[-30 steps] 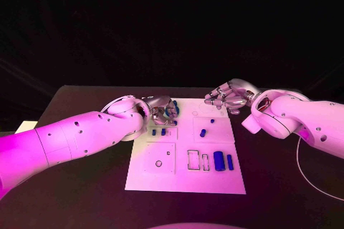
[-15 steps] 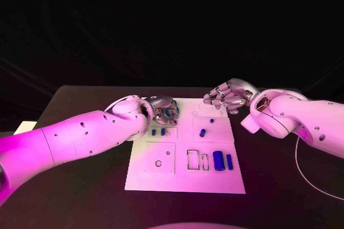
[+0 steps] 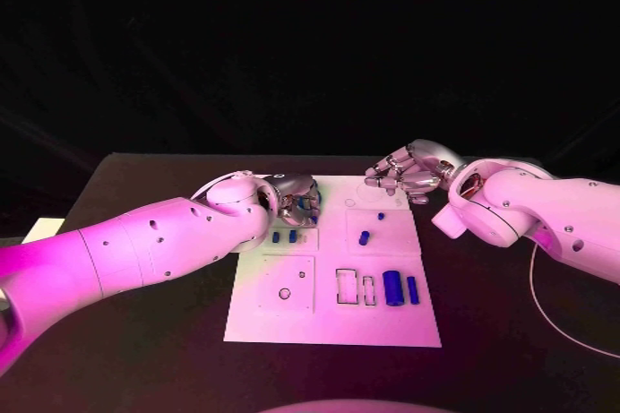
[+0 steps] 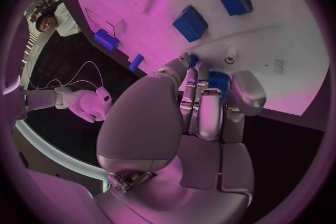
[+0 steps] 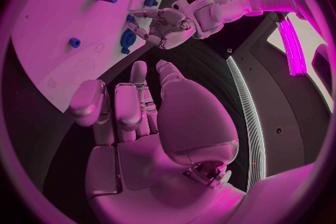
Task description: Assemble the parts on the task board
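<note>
Head view: we see both hands over the far end of the task board (image 3: pixel 333 319).
Our left hand (image 3: pixel 295 201) curls around one blue part (image 3: pixel 301 201) at the far left corner; our right hand (image 3: pixel 406 174) hovers above the far right corner, fingers curled on nothing; we count six more blue parts lying on the board, two near the left hand, two mid-board, two larger ones (image 3: pixel 391 288) nearer us.

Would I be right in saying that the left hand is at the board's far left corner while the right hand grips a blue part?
Not quite: the right hand holds nothing, its fingers curled over the task board far edge, as the right wrist view shows. The left hand is indeed at the far left corner.
</note>
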### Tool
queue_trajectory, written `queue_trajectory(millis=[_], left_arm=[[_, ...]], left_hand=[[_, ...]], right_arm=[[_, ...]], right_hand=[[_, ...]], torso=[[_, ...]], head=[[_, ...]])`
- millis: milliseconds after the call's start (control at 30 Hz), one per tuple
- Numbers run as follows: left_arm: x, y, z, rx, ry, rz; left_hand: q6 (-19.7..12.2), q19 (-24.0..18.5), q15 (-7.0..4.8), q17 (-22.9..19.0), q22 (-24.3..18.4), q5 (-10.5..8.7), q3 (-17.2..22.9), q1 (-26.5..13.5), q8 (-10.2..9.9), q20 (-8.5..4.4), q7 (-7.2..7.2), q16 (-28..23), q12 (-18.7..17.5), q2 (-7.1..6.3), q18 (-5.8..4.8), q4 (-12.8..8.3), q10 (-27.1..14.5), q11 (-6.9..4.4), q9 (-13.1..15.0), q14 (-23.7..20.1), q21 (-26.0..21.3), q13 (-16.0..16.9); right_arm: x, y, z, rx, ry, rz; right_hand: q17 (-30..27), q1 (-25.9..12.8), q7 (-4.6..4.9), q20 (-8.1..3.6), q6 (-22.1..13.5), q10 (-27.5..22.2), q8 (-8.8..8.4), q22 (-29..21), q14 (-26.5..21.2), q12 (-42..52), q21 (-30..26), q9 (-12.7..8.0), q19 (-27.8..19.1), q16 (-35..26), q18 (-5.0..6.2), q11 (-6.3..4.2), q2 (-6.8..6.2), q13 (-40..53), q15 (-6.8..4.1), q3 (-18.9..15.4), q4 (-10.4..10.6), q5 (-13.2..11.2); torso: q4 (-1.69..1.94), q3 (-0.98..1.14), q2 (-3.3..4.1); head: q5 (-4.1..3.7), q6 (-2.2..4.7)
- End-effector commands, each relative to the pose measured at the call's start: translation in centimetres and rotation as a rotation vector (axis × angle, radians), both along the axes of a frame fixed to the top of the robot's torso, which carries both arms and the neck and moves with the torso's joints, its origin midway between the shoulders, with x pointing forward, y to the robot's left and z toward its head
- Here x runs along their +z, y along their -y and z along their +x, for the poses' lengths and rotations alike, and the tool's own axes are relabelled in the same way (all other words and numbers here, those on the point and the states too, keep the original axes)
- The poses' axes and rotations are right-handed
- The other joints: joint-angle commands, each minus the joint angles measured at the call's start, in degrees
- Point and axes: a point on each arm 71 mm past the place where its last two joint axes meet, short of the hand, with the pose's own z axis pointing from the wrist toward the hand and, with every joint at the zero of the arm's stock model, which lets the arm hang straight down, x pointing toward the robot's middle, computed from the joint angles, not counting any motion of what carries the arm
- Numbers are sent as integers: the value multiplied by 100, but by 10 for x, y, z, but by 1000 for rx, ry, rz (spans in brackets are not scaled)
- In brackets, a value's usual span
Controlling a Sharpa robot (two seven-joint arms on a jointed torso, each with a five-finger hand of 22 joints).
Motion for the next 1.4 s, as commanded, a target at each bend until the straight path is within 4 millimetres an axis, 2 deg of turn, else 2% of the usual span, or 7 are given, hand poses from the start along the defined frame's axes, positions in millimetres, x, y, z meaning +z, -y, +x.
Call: queue_trajectory(millis=[33, 433, 667, 900, 967, 1133, 1400], left_arm=[[-4, 2, -1, -6, -19, 46], [-9, 7, -2, -27, -26, 44], [-8, 5, -1, -18, -7, 28], [-1, 2, -3, -17, 25, -16], [2, 0, -4, -14, 33, -35], [12, -9, -6, 3, 21, -75], [26, -34, -5, 36, -17, -93]], left_hand=[[61, 36, -38, -7, 32, 8, 64, 32, -35, -9, -6, 28, -30, 54, -74, -17, 52, -4, -8, 162, 47, -16], [270, 67, -62, -45, 239, 7, 364, 105, -88, -25, 5, 49, -196, 97, -106, -116, 350, -29, -30, 190, 259, -78], [422, 77, -93, -25, 348, -59, 714, 259, -124, -58, 17, 89, -302, 184, -122, -324, 596, -57, -39, 213, 363, -58], [501, 81, -66, -38, 453, -54, 1019, 152, -221, -45, 74, 113, -501, 95, -139, -497, 714, -19, -70, 225, 457, -37], [516, 79, -56, -47, 478, -43, 1105, 100, -260, -37, 90, 117, -578, 73, -141, -541, 741, -7, -83, 227, 475, -32], [530, 81, -50, -58, 501, -35, 1160, 58, -288, -32, 97, 117, -634, 53, -143, -573, 765, -5, -93, 228, 496, -27], [538, 83, -46, -78, 530, -34, 1208, 3, -320, -26, 100, 113, -698, 33, -147, -598, 777, 1, -103, 225, 523, -24]], right_arm=[[0, -2, -1, 16, -1, 2], [0, -2, -1, 18, -2, 2], [0, -2, -1, 16, -2, 1], [0, -2, -1, 17, -1, 1], [0, -2, -1, 17, -1, 1], [0, -2, 0, 17, -1, 0], [-1, -2, 0, 17, -2, 0]], right_hand=[[0, 16, 20, 5, 4, -27, 20, -5, 128, -29, -18, -1, -37, -15, 100, -5, 26, -9, 16, -11, 8, 38], [0, 16, 20, 5, 4, -27, 20, -5, 128, -29, -18, -1, -37, -15, 100, -5, 26, -9, 16, -11, 8, 38], [1, 20, 20, 5, 6, -26, 22, -1, 129, -28, -17, 0, -35, -15, 100, -6, 31, -10, 16, -9, 9, 41], [1, 20, 20, 5, 6, -26, 22, -1, 129, -28, -17, 0, -35, -15, 100, -6, 31, -10, 16, -9, 9, 41], [1, 20, 20, 5, 6, -26, 22, -1, 129, -28, -17, 0, -35, -15, 100, -6, 31, -10, 16, -9, 9, 41], [4, 25, 19, 5, 10, -24, 25, -3, 130, -27, -18, 1, -34, -14, 100, -6, 36, -12, 15, -8, 10, 46], [4, 28, 19, 5, 11, -24, 26, -5, 131, -26, -20, 1, -35, -14, 100, -6, 40, -13, 15, -6, 10, 51]], torso=[[-3, 0, 1], [1, 1, -2], [1, 1, -5], [-4, -2, -1], [-2, -5, 1], [9, 7, -13], [22, 2, -12]], head=[[-3, -3], [-15, -29], [-20, -34], [-23, -16], [-26, -12], [-31, 2], [-27, 15]])
